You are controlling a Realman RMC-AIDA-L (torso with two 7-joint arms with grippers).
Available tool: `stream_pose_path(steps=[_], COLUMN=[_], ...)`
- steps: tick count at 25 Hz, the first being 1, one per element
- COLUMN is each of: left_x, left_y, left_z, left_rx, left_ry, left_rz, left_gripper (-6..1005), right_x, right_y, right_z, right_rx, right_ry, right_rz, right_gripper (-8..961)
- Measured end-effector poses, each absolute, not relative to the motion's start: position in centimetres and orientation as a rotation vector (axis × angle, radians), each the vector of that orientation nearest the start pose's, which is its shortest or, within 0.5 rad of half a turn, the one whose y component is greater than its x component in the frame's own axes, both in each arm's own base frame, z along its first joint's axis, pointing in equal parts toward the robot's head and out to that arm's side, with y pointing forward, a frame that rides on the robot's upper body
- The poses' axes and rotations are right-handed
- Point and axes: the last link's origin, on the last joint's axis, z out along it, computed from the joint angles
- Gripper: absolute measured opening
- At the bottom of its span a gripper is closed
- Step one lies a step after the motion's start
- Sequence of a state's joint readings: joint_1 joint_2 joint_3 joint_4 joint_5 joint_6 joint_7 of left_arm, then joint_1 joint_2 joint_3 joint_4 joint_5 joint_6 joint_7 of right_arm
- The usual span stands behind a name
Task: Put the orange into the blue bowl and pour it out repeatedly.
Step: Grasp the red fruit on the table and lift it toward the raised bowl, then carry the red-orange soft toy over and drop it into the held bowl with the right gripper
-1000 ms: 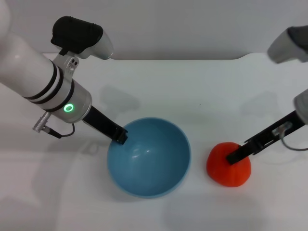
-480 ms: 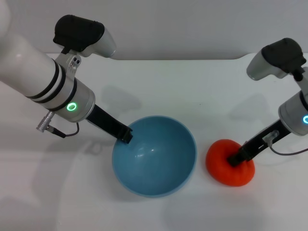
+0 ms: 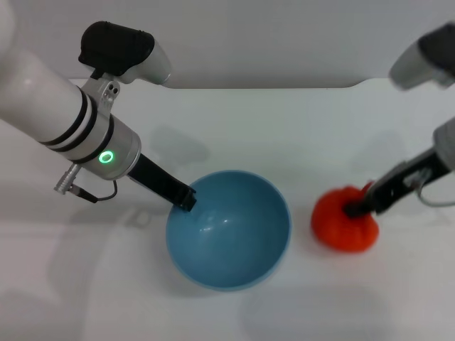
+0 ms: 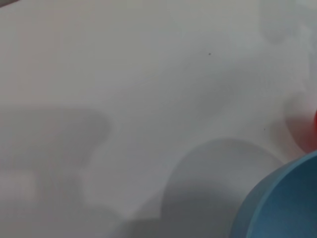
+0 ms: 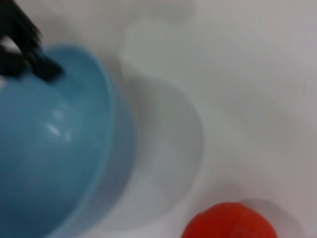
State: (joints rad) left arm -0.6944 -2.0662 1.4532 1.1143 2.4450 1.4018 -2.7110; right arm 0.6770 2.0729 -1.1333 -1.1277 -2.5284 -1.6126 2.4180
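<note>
Gripping: the left gripper (image 3: 186,199) has its dark fingers closed on the far-left rim of the blue bowl (image 3: 229,231), one finger seeming to sit inside the rim and one outside.
Left arm: it comes in from the upper left of the head view, white with black bands and a lit green ring, slanting down to the bowl.
Blue bowl: it sits on the white table (image 3: 298,135), mouth facing up and tipped a little toward the camera, with nothing inside it; the left wrist view catches only a slice of its outer wall (image 4: 287,203), rim and inside, and the right wrist view shows its hollow (image 5: 49,144) with the left gripper's dark fingers (image 5: 29,54) on the far rim.
Orange: the orange (image 3: 341,222) is outside the bowl, off to its right and clear of it; it appears to rest on the table or just above it, I cannot tell which. In the right wrist view only its top (image 5: 230,223) shows at the picture's edge.
Right gripper: the right gripper (image 3: 353,209) reaches in from the right edge and its dark tip is pressed on the top of the orange; it is closing on the fruit, though the fingers are hard to separate.
Gap: bare table lies between bowl and orange.
</note>
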Motion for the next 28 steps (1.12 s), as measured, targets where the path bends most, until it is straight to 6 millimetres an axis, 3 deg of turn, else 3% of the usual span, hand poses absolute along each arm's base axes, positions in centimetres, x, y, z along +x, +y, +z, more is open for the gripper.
stream_pose_path(steps=[6,12,15,20,28], left_x=[-17.0,-16.4,-16.3,-15.7,-15.2], left_y=[36.9,37.2,37.2,37.6,37.9], left_z=[-4.0,-4.1,-4.2,-4.3,-4.2], left_rx=[-2.591,-2.582,-2.581,-2.582,-2.581], left_ry=[-1.161,-1.158,-1.155,-1.138,-1.123], left_rz=[0.380,0.379,0.381,0.363,0.342], left_gripper=[0,0,0,0,0], right_x=[14.2,9.5,9.2,9.9,10.0], right_y=[36.3,35.0,34.8,34.7,34.9], right_z=[4.4,4.6,4.0,1.6,0.9], right_rx=[-2.772,-2.913,-2.938,-2.953,-2.947], right_ry=[0.872,0.603,0.580,0.575,0.580], right_rz=[-0.062,0.094,0.067,-0.154,-0.171], right_gripper=[92,69,57,84,176])
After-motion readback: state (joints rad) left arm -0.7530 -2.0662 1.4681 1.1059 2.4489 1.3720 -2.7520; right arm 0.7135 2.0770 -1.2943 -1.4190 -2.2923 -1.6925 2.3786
